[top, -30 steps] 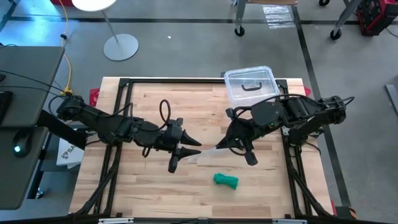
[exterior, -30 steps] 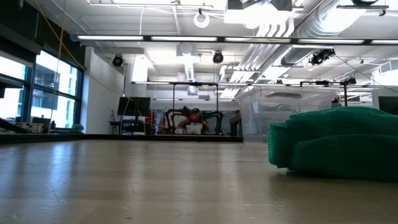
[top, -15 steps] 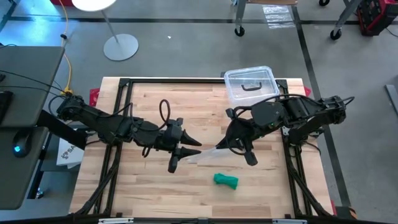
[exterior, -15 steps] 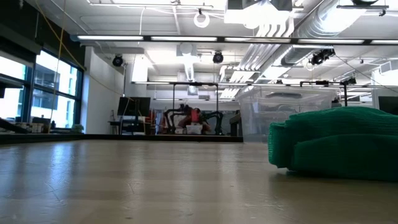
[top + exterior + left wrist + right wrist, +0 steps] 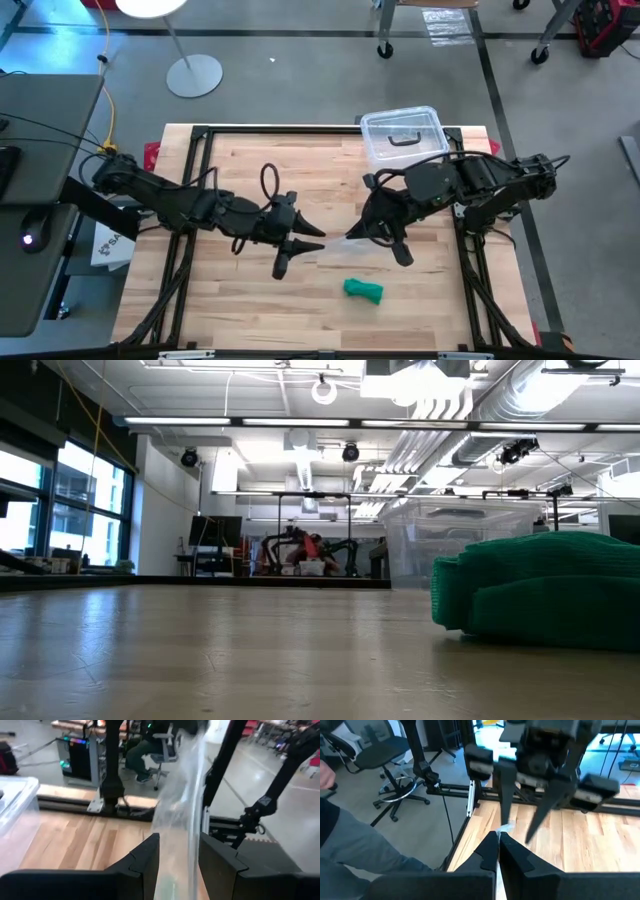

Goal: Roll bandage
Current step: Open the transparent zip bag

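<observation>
The left tool is part-open and only the right tool, pinched shut, grips the clear plastic bag mid-tabletop, so it could tear or slip while the bandage lies rolled, untouched, at six o'clock.

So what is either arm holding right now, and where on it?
Only the right tool pinches the clear plastic bag, by its edge; the left tool grips nothing. The green bandage lies untouched on the table.

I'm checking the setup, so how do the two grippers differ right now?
The left gripper has its fingers apart with the clear plastic bag between them; the right gripper is pinched shut on the bag's edge. Both are above the table's middle, neither touching the green bandage.
</observation>
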Controlling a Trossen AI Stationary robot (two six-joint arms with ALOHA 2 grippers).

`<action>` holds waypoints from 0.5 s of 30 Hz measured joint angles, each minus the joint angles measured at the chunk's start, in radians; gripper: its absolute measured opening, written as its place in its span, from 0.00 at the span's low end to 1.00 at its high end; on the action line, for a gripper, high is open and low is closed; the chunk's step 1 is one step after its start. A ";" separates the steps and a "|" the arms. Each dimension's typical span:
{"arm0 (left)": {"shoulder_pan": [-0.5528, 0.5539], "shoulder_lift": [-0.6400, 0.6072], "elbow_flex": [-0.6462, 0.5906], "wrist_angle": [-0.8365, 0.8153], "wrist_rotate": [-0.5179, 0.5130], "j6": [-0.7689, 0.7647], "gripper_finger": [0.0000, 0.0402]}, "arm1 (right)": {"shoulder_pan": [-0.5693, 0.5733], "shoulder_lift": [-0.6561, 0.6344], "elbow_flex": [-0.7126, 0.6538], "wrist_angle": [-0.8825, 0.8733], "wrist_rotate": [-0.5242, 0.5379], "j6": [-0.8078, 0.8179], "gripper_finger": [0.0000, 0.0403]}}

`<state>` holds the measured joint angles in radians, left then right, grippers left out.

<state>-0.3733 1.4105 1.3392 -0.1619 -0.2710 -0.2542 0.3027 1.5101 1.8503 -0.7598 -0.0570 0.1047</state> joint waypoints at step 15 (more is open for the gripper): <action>-0.001 -0.038 0.001 0.058 0.077 -0.022 0.30 | 0.000 0.000 0.000 -0.037 0.000 0.008 0.00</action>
<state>-0.3740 1.3720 1.3400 -0.1035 -0.1935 -0.2766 0.3027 1.5101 1.8503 -0.7965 -0.0570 0.1131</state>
